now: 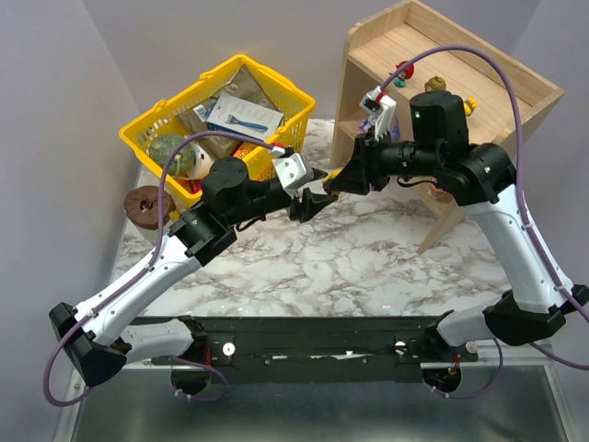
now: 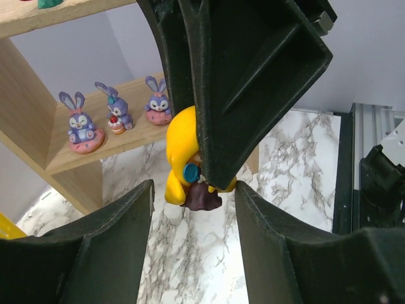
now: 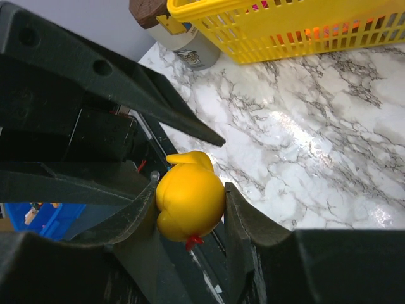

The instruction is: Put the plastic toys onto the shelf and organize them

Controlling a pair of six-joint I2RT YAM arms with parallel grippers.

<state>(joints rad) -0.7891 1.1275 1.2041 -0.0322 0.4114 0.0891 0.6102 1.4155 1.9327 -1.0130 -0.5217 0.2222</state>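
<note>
One yellow toy [image 3: 190, 202] is clenched between the right fingers [image 3: 247, 221], held above the desk [image 3: 316, 145] just left of the shelf [image 2: 130, 136]. The left fingers [image 2: 120, 221] are spread, empty, beside it. Three purple rabbit toys [image 2: 114, 113] are counted on its lower tier.

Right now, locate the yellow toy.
The yellow toy is pinched in the right pincer, mid-air at the top view's centre, between the basket and the shelf, facing the open left pincer.
</note>
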